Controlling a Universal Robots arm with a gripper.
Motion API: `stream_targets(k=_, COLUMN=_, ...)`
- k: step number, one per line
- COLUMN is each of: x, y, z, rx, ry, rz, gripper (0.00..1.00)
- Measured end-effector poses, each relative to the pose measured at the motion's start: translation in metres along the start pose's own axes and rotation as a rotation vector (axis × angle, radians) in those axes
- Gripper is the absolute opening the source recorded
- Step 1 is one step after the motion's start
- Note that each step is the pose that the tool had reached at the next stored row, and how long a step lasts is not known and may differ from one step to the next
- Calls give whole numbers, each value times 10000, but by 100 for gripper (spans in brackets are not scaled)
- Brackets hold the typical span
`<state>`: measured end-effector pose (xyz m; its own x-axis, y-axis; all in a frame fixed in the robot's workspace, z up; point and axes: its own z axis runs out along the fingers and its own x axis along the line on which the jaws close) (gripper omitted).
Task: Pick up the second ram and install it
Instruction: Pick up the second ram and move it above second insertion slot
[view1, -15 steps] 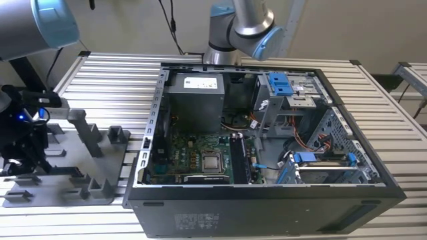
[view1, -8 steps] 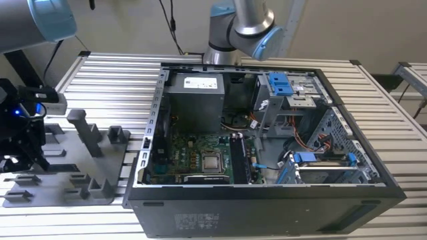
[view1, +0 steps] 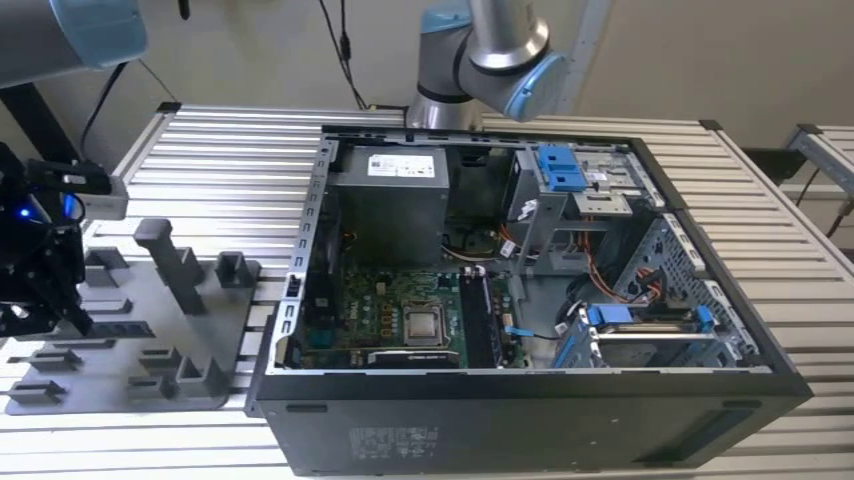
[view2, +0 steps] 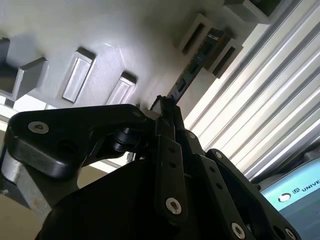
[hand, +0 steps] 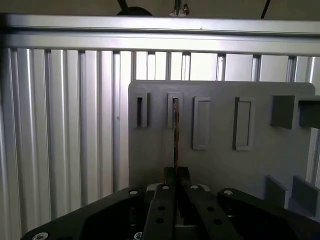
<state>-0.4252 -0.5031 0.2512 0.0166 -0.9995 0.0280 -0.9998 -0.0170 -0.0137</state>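
The second ram (hand: 176, 131) is a thin dark stick seen edge-on, held above the grey plastic tray (hand: 220, 165), clear of the slotted blocks. In the second wrist view the ram (view2: 192, 70) runs out from my fingers. My gripper (hand: 176, 173) is shut on the ram's middle, with the black fingers (view2: 159, 116) pinched together on it. In the exterior view the gripper (view1: 74, 322) hangs low over the tray (view1: 160, 385) at that view's far left, and the ram (view1: 124, 329) shows as a short dark strip beside it.
An open computer case (view1: 534, 410) stands to the exterior view's right of the tray, with the green motherboard (view1: 387, 315) and its long black sockets (view1: 482, 318) inside. Upright grey blocks (view1: 174, 265) rise from the tray. A ribbed metal tabletop (view1: 227, 150) lies underneath.
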Motion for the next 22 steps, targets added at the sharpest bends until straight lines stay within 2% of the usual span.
stream_targets(k=22, x=10, y=-5, z=-358, rx=-1, ry=0, rz=1, gripper=14)
